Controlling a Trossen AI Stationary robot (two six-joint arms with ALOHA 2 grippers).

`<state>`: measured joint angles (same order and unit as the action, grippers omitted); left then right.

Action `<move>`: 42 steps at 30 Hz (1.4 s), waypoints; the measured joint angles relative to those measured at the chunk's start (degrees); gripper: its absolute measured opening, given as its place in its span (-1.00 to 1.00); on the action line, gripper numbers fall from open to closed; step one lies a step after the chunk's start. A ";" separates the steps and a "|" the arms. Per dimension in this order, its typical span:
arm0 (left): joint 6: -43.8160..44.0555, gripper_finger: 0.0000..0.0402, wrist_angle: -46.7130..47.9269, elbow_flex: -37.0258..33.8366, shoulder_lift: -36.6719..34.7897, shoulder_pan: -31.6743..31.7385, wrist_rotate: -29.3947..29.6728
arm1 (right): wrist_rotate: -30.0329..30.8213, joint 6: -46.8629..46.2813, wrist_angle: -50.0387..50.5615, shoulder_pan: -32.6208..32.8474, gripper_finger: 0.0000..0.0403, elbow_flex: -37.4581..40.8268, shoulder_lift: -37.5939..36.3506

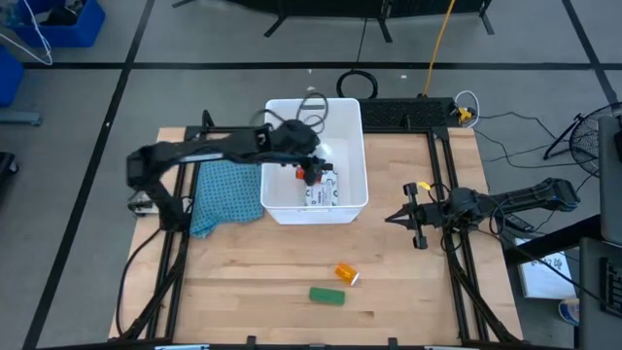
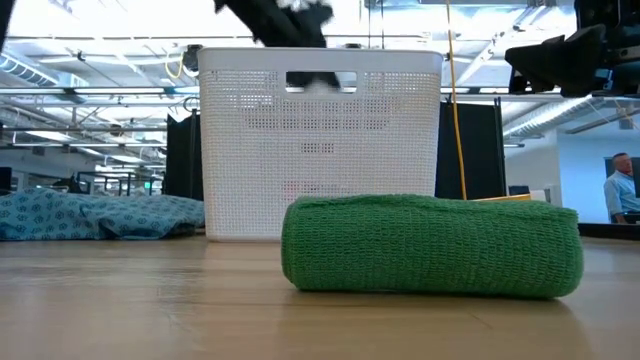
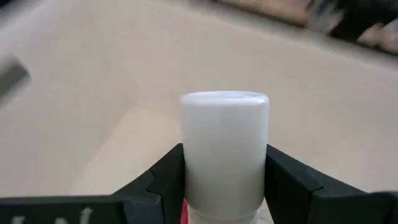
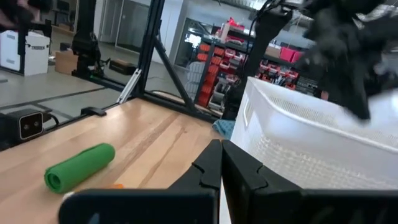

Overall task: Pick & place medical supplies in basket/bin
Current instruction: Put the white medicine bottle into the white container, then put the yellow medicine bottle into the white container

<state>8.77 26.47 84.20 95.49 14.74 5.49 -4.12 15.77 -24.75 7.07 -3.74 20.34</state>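
The white tub (image 1: 350, 115) stands at the table's far middle, and a flat white printed packet (image 1: 322, 192) lies inside it. My left gripper (image 1: 309, 172) reaches into the tub from the left, shut on a white bottle (image 3: 224, 149). An orange bottle (image 1: 346, 274) and the green block (image 1: 328, 296) lie on the near part of the table. In the low view the green block (image 2: 430, 245) lies in front of the tub (image 2: 320, 140). My right gripper (image 1: 398, 219) hovers shut to the right of the tub. No black block shows. My left gripper pinches the white bottle, one finger (image 3: 165, 177) on each side. The fingers come down from above into the tub. The bottle's end stands out past the fingertips, over the tub's floor. A strip of red shows back between the fingers.
A blue-green patterned cloth (image 1: 228, 194) lies bunched against the tub's left side. Black frame rails run along the table's left and right edges. Bare wood lies between the tub and the two items near the front edge. Blue crates (image 1: 68, 21) stand on the floor beyond the table.
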 joint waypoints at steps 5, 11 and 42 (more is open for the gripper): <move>1.07 -0.14 3.32 0.55 8.03 2.62 -4.86 | -0.05 -0.03 1.70 0.00 -1.00 0.00 0.00; 1.06 -0.15 5.27 0.55 14.19 3.20 -11.49 | -0.11 -1.23 1.62 0.00 -1.00 0.00 0.00; -7.56 0.91 8.74 0.55 5.87 0.09 -3.26 | -0.28 -3.11 1.48 0.00 -1.00 0.01 0.24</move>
<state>1.21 35.21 84.75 101.36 14.83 2.23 -4.40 12.67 -23.27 7.07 -3.73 20.58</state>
